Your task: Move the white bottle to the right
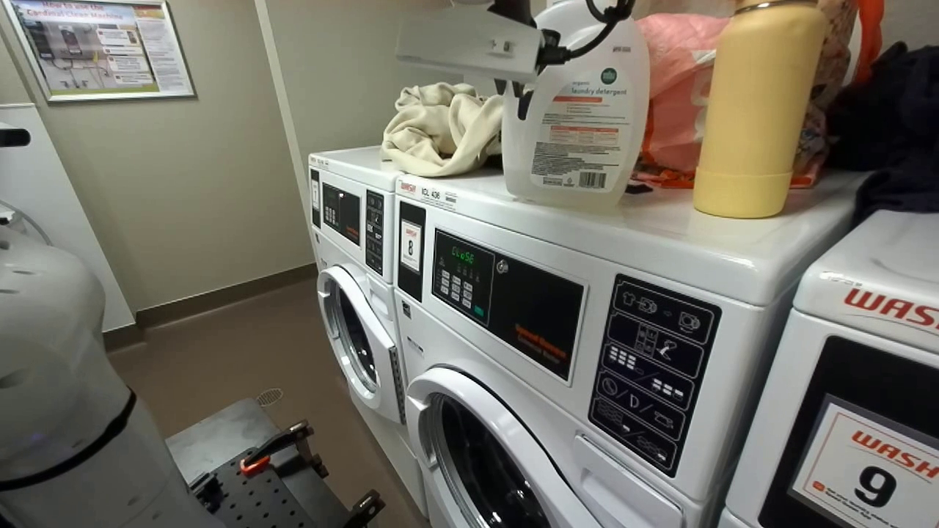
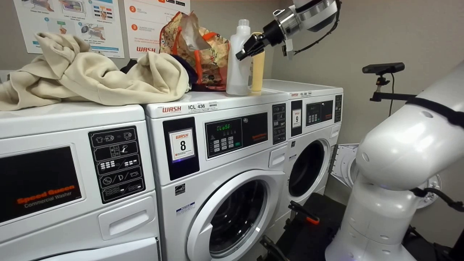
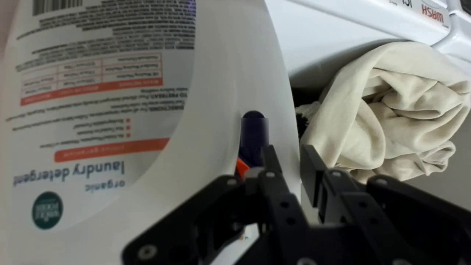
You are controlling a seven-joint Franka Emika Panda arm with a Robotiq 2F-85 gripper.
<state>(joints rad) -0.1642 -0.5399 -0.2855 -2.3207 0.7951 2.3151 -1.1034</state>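
Above the washer (image 2: 217, 168), jaws pinch the bottle's (image 1: 587, 136) handle (image 3: 282, 127)

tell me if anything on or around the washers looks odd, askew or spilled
Mainly the cream cloth: it lies in a rumpled heap across two adjoining washers, which looks untidy. In an exterior view, washer 9's door also appears swung open. The white bottle is not tipped over, and no spill or damage shows.

Black pincer (image 3: 289, 162), translucent white bottle (image 2: 236, 69) with orange-barred label (image 1: 587, 132), pale-yellow bottle (image 1: 755, 117), cream cloth (image 2: 105, 78), orange-trimmed multicoloured bag (image 2: 214, 69)
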